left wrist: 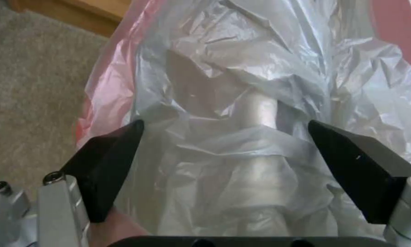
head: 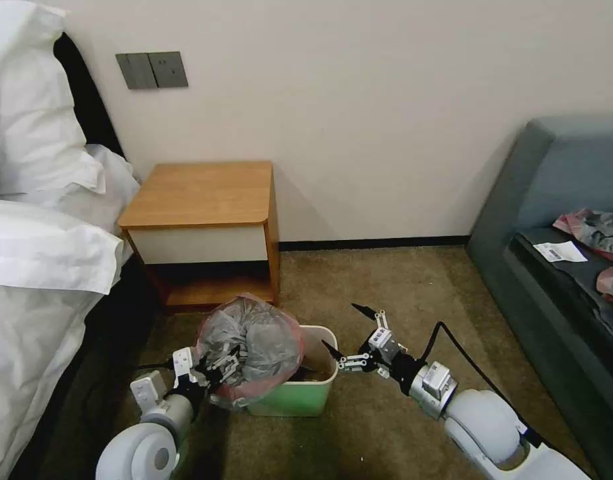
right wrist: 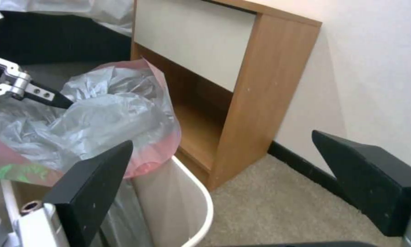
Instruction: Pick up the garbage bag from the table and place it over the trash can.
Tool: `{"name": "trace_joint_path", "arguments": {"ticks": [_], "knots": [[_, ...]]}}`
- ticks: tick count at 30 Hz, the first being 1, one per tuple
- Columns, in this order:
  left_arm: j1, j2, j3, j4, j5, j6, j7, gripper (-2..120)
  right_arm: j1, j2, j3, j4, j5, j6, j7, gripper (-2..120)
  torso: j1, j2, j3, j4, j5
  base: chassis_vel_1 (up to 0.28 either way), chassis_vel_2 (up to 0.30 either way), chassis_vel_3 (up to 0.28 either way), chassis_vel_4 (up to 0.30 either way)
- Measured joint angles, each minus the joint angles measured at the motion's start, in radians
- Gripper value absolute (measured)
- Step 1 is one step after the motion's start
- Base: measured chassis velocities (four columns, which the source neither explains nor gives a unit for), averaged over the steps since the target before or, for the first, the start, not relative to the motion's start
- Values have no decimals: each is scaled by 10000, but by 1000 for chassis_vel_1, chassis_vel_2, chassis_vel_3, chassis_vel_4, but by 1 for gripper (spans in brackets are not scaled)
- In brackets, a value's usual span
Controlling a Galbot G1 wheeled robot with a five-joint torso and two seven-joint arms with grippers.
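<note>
Left hand open against the bag bunched over the bin's near half; right hand open beside the bare rim; ungripped film may slide off.

The left pincer stands with its two black fingertips spread wide apart, and crumpled plastic of the garbage bag billows between and beyond them. The film is thin, grey and translucent — a pale rounded shape shows dimly through its folds, too blurred to identify. The bag's pink-red rim band runs down one side and brushes the nearer fingertip. Past it lies beige carpet, with an orange-brown wooden edge at the far corner.
</note>
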Motion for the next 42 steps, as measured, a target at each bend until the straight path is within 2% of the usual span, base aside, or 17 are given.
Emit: {"name": "trace_joint_path", "arguments": {"ticks": [9,29,33,36,37,40,41,42], "knots": [[-26,-13,179,177,325,166,252,91,-19,-4,43,19,9,66,-12,100,0,0,0,0,0,0,0,0,0],[-83,-41,87,375,551,-46,151,88,-102,4,100,-33,-86,224,-48,100,0,0,0,0,0,0,0,0,0],[-76,-46,127,471,655,-73,169,80,-151,6,138,-32,-106,262,-64,100,0,0,0,0,1,0,0,0,0],[-76,-45,165,573,729,-131,214,66,-217,11,195,-28,-120,293,-84,100,0,0,-1,1,4,0,0,0,0],[-76,-45,165,573,729,-131,214,66,-217,11,195,-28,-120,293,-84,100,0,0,-1,1,4,0,0,0,0],[-68,-39,174,570,735,-134,237,52,-248,-3,243,-27,-128,317,-93,100,0,2,-1,1,3,0,0,0,0],[-68,-39,174,570,735,-134,237,52,-248,-3,243,-27,-128,317,-93,100,0,2,-1,1,3,0,0,0,0],[-67,-38,178,561,735,-134,241,47,-249,-7,249,-28,-131,320,-98,100,0,2,-1,1,1,0,0,0,0]]}}
